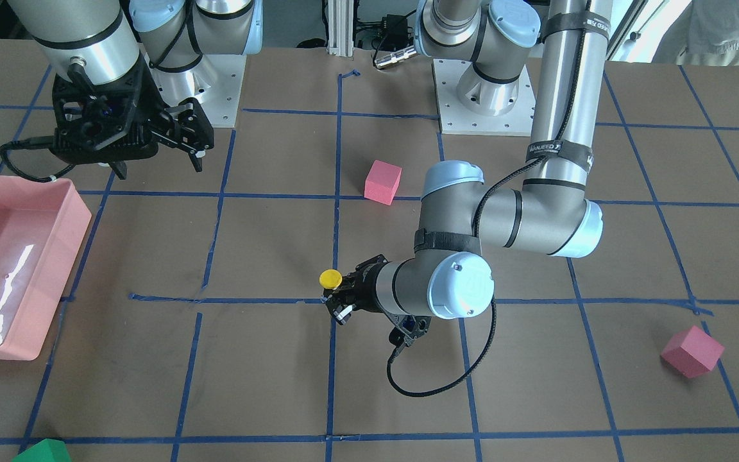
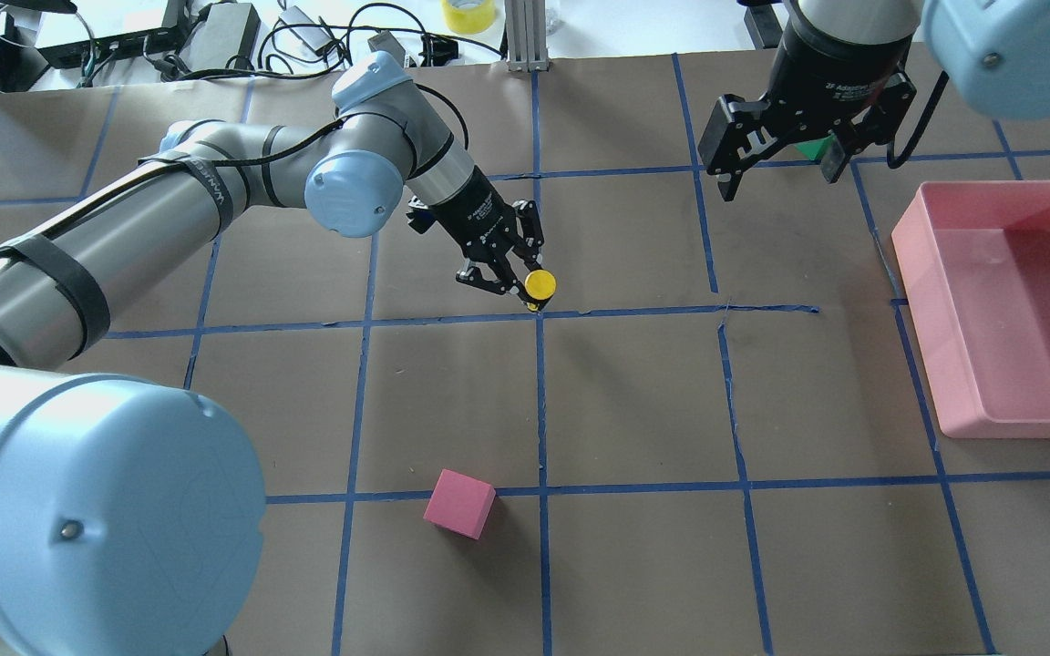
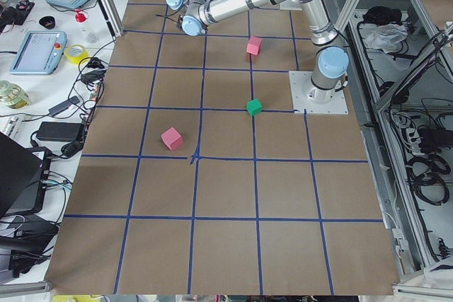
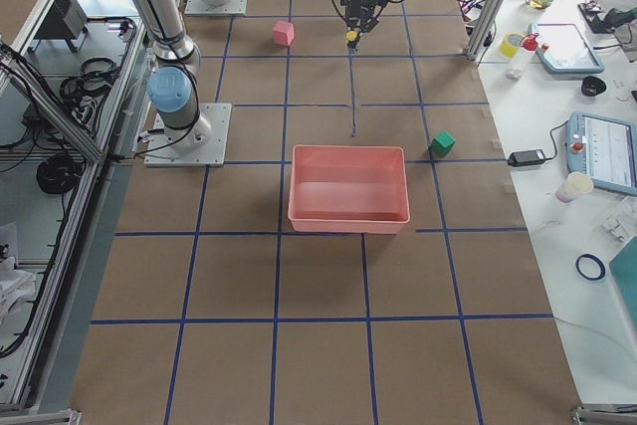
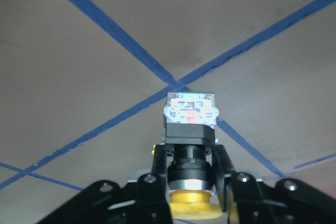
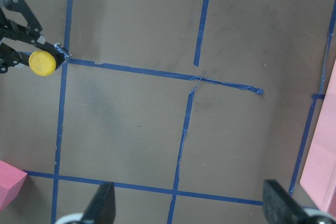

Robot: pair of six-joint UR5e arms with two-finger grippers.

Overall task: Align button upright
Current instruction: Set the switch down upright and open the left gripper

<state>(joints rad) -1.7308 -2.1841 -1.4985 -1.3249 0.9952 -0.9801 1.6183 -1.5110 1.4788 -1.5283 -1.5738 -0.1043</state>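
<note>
1. Small push-button w/ round yellow cap, black body, silvery-white base: left gripper pinches its body, over the blue tape crossing.
2. Lower slowly, base flat, cap straight up; let go gently, else it may tip.
3. Right gripper, at 2 o'clock from push-button, hangs spread.

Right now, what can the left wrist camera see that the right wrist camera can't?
Only the left wrist camera shows the button up close: its black body and silvery base block, clamped in the left gripper, with a crossing of tape lines behind it. Only the right wrist camera shows the pink tray wall, a corner of a pink cube, and the right gripper with its two fingertips spread apart and nothing between them. Both show the yellow cap, the blue tape and the brown table.
</note>
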